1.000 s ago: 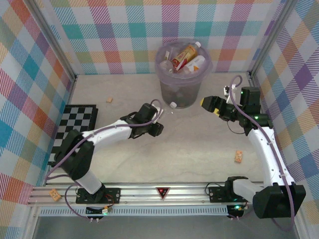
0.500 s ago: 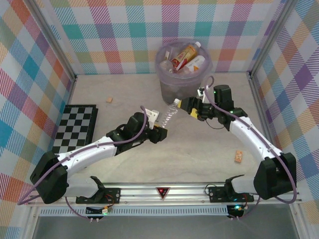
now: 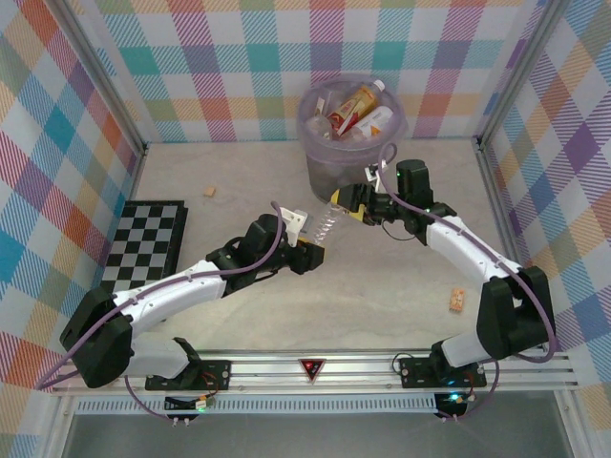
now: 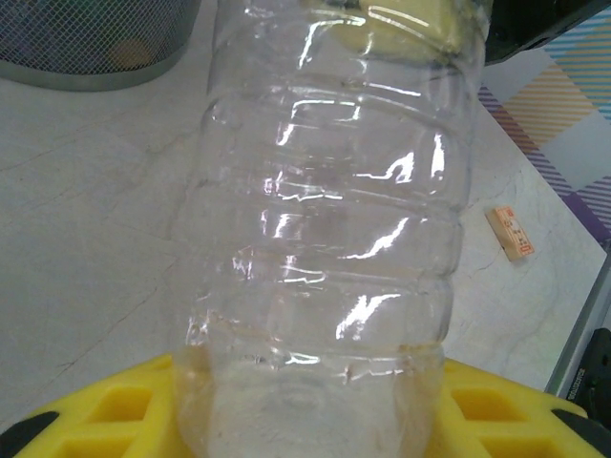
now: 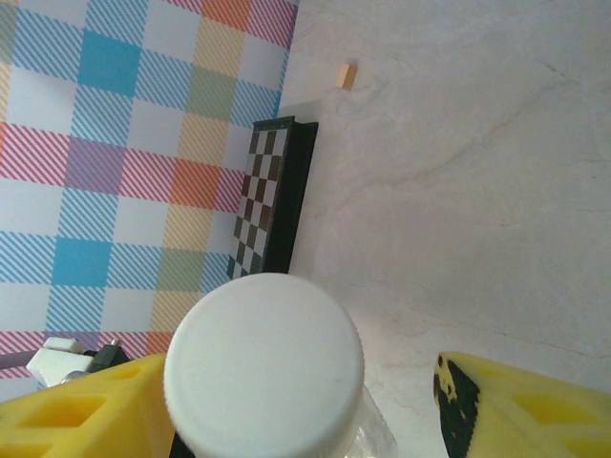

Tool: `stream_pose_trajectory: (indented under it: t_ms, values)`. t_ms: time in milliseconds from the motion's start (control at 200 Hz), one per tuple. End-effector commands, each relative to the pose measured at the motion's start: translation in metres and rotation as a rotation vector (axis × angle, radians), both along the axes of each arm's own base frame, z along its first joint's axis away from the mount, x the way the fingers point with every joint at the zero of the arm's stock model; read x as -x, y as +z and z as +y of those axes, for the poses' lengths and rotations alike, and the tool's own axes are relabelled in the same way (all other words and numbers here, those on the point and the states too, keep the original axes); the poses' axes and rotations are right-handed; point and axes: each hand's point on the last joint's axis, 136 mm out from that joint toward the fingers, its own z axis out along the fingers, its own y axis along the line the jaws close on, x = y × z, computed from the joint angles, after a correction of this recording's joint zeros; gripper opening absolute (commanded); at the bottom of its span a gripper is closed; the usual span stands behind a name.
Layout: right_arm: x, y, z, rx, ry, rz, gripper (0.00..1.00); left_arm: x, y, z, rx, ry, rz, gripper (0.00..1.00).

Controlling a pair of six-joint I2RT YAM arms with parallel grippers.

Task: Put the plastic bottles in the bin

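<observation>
I'm seeing the left arm [image 3: 181, 284] and right arm [image 3: 463, 246] in white with black joints, lilac cables [image 3: 278, 229], and yellow hollow-celled gripper pads [image 4: 95, 420].

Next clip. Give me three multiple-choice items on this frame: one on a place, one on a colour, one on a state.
1. Where does the chessboard lie on the table? A at its right edge; B by the left wall; C in the middle.
2. What colour is the cap of the held bottle in the left tool? A red; B blue; C white.
3. How is the right tool? A open, fingers either side of the cap; B shut on a tan block; C shut on the chessboard.
Answers: B, the board lies against the left wall; C, the right wrist view shows a white cap; A, bare table shows between one finger and the cap.
</observation>
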Motion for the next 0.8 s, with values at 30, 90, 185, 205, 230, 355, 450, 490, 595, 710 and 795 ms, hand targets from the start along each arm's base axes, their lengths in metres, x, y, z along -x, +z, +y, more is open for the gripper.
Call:
stream_pose_trajectory:
  t_ms: [30, 90, 185, 205, 230, 355, 450, 490, 595, 710, 795]
  values:
    - [-0.001, 0.010, 0.007, -0.046, 0.049, -0.028, 0.64, 0.000, 0.023, -0.015, 0.058, -0.037, -0.022, 0.45]
    - [0.000, 0.010, 0.008, -0.057, 0.059, -0.026, 0.58, -0.002, 0.023, -0.016, 0.053, -0.035, -0.022, 0.45]
    - [0.001, 0.015, 0.009, -0.056, 0.064, -0.034, 0.50, -0.007, 0.023, -0.015, 0.035, -0.011, -0.024, 0.45]
    - [0.001, 0.016, 0.008, -0.053, 0.064, -0.038, 0.48, -0.009, 0.023, -0.014, 0.030, -0.004, -0.025, 0.45]
    - [0.001, 0.018, 0.008, -0.050, 0.066, -0.041, 0.46, -0.011, 0.025, -0.014, 0.022, 0.003, -0.029, 0.45]
    - [0.000, 0.031, 0.006, -0.038, 0.064, -0.072, 0.43, -0.015, 0.033, -0.015, 0.017, 0.013, -0.040, 0.53]
    - [-0.003, 0.043, 0.004, -0.026, 0.058, -0.102, 0.42, -0.017, 0.044, -0.014, 0.034, 0.021, -0.065, 0.60]
    - [-0.004, 0.050, 0.004, -0.023, 0.055, -0.117, 0.41, -0.017, 0.048, -0.012, 0.038, 0.028, -0.076, 0.68]
    - [-0.013, 0.069, -0.002, -0.014, 0.034, -0.165, 0.39, -0.017, 0.060, -0.005, 0.044, 0.052, -0.100, 0.87]
    - [-0.032, 0.103, -0.015, -0.007, -0.010, -0.249, 0.38, -0.011, 0.071, 0.006, 0.057, 0.072, -0.121, 0.99]
    - [-0.050, 0.136, -0.026, -0.002, -0.050, -0.328, 0.37, -0.006, 0.075, 0.016, 0.059, 0.096, -0.119, 0.99]
